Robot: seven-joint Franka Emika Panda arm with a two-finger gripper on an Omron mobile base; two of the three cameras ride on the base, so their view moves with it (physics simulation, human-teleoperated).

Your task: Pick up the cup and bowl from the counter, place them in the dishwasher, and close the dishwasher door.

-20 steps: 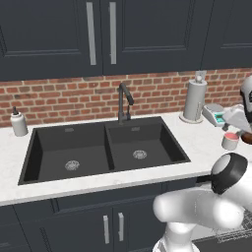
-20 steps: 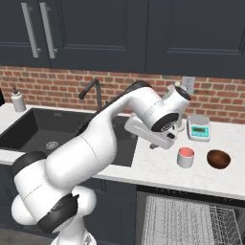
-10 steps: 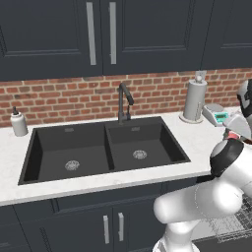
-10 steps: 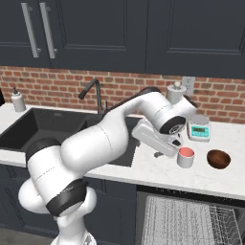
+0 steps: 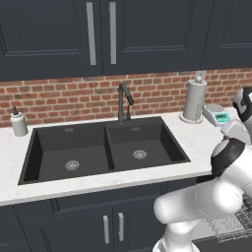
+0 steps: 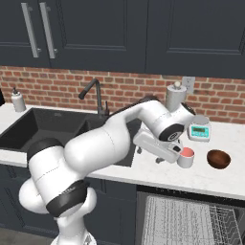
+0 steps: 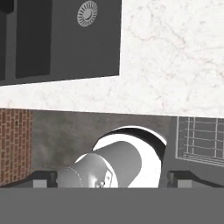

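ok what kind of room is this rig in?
A rendered home kitchen: a black double sink with a faucet set in a white stone counter, a brick backsplash, and an open dishwasher rack below.

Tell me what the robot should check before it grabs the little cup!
1. Cup upright on the counter: ok.
2. Gripper close to the cup: ok, it sits right beside it on the sink side, seen from the right base view.
3. Jaws open wide enough: ok, they stand wide apart at the bottom of the hand view.
4. Cup lined up between the jaws: cannot tell.
5. Bowl out of the way: ok, it stands apart on the cup's far side.
6. Dishwasher open and ready: ok, its wire rack shows below the counter.
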